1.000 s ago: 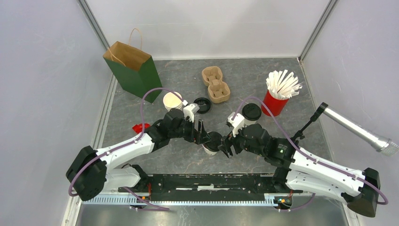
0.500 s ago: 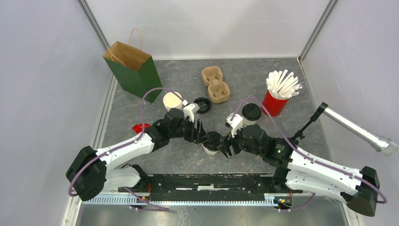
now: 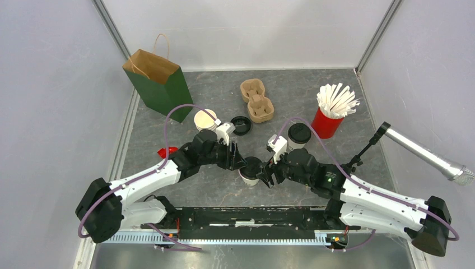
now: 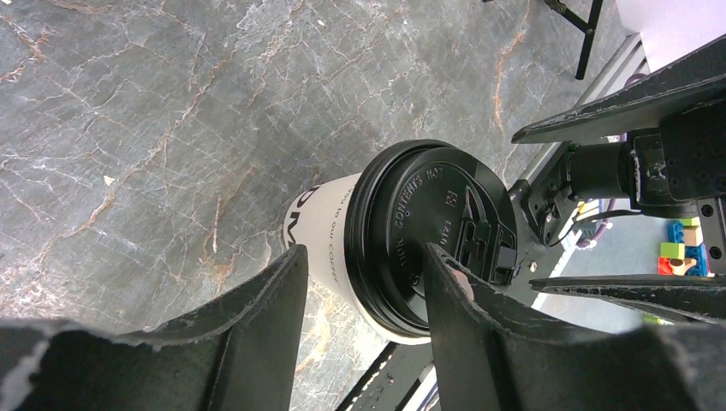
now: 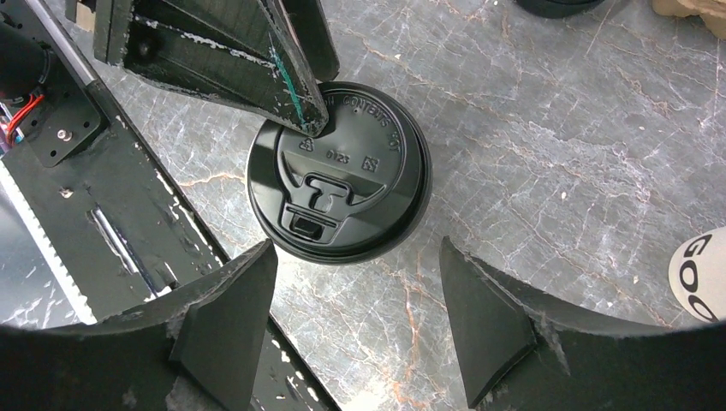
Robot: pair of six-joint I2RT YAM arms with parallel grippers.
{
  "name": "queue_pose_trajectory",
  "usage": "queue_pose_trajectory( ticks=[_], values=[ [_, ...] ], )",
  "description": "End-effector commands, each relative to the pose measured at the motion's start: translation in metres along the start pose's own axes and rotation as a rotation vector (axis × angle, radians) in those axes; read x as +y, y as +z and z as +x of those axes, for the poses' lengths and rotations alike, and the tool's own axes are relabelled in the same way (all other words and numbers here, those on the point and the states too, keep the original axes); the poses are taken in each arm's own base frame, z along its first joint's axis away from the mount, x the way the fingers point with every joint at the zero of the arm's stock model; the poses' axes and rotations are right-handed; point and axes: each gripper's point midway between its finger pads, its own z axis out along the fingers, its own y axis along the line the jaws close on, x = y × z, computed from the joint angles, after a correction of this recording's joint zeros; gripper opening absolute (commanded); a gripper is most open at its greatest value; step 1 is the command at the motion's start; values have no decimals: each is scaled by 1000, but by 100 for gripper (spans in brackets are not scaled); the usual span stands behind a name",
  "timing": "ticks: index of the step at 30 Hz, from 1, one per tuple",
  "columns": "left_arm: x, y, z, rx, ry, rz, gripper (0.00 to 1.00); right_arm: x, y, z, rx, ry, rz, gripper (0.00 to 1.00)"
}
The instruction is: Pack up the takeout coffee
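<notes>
The upright white printed paper cup with black plastic lid [image 3: 250,170] stands between the half-spread jaws of the left gripper [image 4: 366,250], clamping uncertain, while the right gripper [image 5: 358,247] hovers spread wide above it.

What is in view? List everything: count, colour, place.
takeout coffee: 1, white, black lid, centre
second lidded cup: 1, same colours, right of centre
stack of round paper items: 1, white, left of centre
loose lid: 1, black, beside the stack
cup carrier: 1, tan, back centre
paper bag: 1, green, back left
cup of straws: 1, red, white straws, back right
small object: 1, red, left side
microphone: 1, silver, right edge
table: 1, grey marbled
left tool: 1, black, straddling the takeout coffee
right tool: 1, black, open, facing it
</notes>
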Motion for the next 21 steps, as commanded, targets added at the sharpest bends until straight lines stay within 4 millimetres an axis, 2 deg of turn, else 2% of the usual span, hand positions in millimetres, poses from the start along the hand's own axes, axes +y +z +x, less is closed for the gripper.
queue_pose_trajectory(
  ticks=[1, 9, 11, 17, 21],
  values=[
    [1, -4, -3, -7, 72, -6, 58, 6, 4, -14, -47, 7, -24, 76],
    [-1, -9, 1, 14, 66, -7, 59, 10, 6, -20, -57, 6, -36, 75],
    [1, -10, 4, 25, 63, -13, 60, 11, 5, -25, -66, 9, -42, 74],
    [-2, -12, 6, 33, 60, 3, 72, 13, 5, -30, -73, 3, -47, 73],
    [-7, -11, 3, 35, 62, 23, 70, 14, 7, -32, -73, -3, -47, 73]
  ],
)
